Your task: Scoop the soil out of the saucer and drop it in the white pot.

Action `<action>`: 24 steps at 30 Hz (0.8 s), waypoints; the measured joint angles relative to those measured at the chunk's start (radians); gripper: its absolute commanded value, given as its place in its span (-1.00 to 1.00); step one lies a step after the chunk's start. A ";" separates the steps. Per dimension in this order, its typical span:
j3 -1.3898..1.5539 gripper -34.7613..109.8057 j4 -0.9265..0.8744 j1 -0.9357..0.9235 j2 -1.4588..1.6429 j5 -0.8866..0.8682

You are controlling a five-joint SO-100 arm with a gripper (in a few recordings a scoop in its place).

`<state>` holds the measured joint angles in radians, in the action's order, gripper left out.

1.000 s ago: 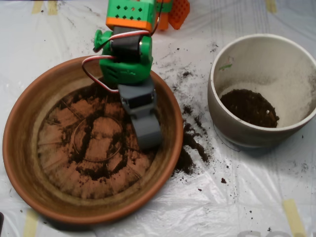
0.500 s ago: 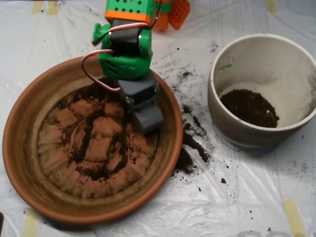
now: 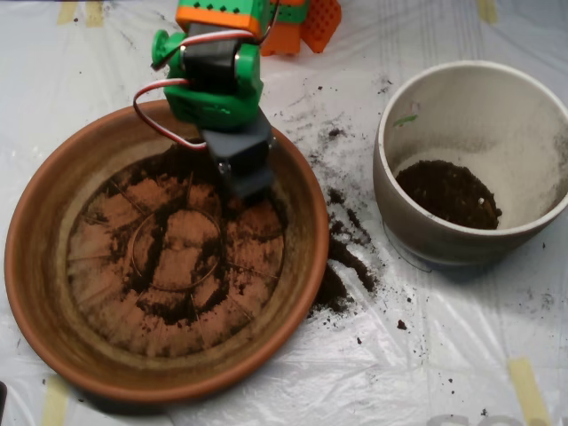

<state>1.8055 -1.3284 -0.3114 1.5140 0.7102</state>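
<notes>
Overhead view. Large round terracotta-orange clay saucer sits left of centre on a pale plastic-covered table. Its ridged base carries only a thin smear of dark crumbly potting soil — streaks and patches, thickest toward the upper edge under the arm, where it is partly hidden.

Grey clamshell scoop points down over the saucer's upper right inner part, at or near the base; contact cannot be judged from above. The view looks along its back, so whether the shells are parted or closed, and whether they carry anything, cannot be told. Green and orange arm segments with a white-red cable loop cover the saucer's upper rim and run out of frame at the top.

Round off-white ceramic pot stands to the right, apart from the saucer, its right edge cut off by the frame. A dark mound of soil lies in its bottom.

Spilled soil crumbs lie scattered on the sheet between saucer and pot — densest just beside the saucer's right rim.
</notes>
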 measured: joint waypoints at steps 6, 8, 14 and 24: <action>-0.282 -0.53 -0.166 0.063 0.008 -0.202; -0.376 -0.53 -0.222 0.089 0.017 -0.281; -0.583 -0.53 -0.336 0.207 0.066 -0.391; -0.782 -0.53 -0.430 0.514 0.110 -0.428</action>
<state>1.0232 -1.7579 0.2025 1.6245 0.2823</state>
